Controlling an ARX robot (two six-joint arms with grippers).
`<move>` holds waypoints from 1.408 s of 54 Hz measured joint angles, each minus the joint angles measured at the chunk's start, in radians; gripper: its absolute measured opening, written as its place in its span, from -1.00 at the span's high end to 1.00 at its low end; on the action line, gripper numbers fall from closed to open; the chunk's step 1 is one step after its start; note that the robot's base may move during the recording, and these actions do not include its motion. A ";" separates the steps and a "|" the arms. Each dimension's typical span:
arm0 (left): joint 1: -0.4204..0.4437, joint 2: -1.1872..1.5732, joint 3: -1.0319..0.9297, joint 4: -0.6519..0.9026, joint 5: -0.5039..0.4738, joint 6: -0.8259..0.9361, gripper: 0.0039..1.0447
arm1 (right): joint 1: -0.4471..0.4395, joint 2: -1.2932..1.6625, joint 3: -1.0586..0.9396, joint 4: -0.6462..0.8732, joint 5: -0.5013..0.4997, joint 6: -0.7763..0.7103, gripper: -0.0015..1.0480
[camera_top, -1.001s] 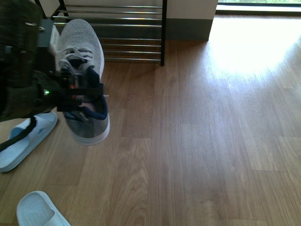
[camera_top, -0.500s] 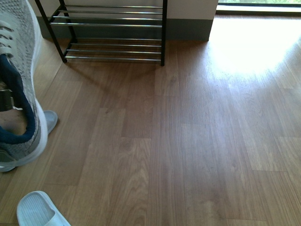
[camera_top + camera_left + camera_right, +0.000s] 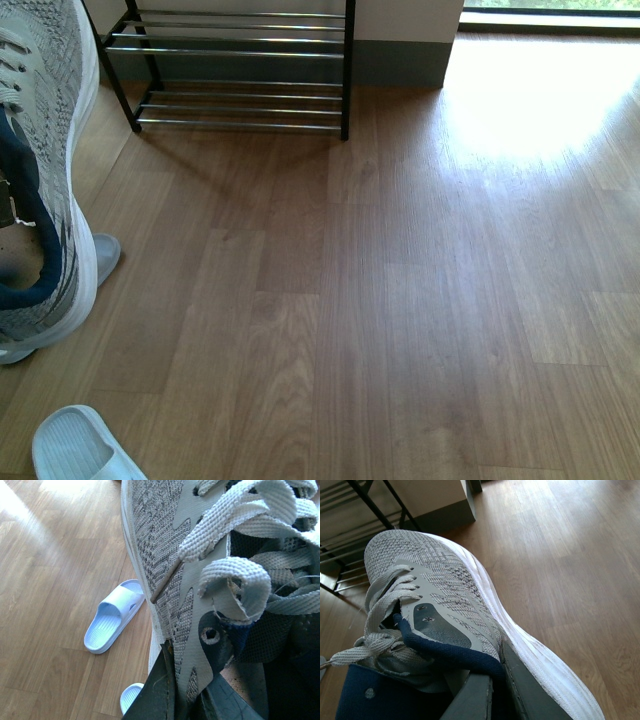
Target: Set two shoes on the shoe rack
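- By a second ago the grey sneaker [image 3: 45, 180] had swung out to the left edge of the front view and much nearer the camera. The arm that carried it no longer shows there.
- Nearest, the left gripper [image 3: 187, 680] has its fingers closed narrow on that sneaker's side wall by the collar, one inside and one outside, with loose laces curling just above.
- The right gripper [image 3: 490, 667] is clamped the same way on the navy collar of a second sneaker [image 3: 450, 595]. I judge it to be the other of the pair, since neither wrist view shows the other arm. It does not appear in the front view.
- Both sneakers hang off the floor [image 3: 400, 300], toes pointing toward the rack.
- Handling, as I judge it: the shoes are light, and the knit upper is soft and gives under the pads. The collar rim and the white sole are the firmer places to hold. With a collar hold the toe can droop, and the loose laces could catch on a bar.
- On the floor close in lies one pale blue sandal [image 3: 75, 450].
- A little further, the tip of another sandal [image 3: 105, 255] peeks out behind the held sneaker.
- Farthest, the shoe rack [image 3: 345, 70] stands against the wall, and the tiers in view hold no shoes. Its chrome bars look slick and are spaced apart, so each sole should bridge several bars rather than rest on one.
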 joint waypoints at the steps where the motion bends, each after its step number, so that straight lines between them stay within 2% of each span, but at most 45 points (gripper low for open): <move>1: 0.000 0.000 0.000 0.000 0.000 0.000 0.96 | 0.000 -0.001 0.000 0.000 -0.001 0.000 0.97; 76: -0.006 -0.002 0.000 0.000 0.001 0.003 0.96 | -0.002 -0.002 -0.001 0.000 0.006 0.000 0.97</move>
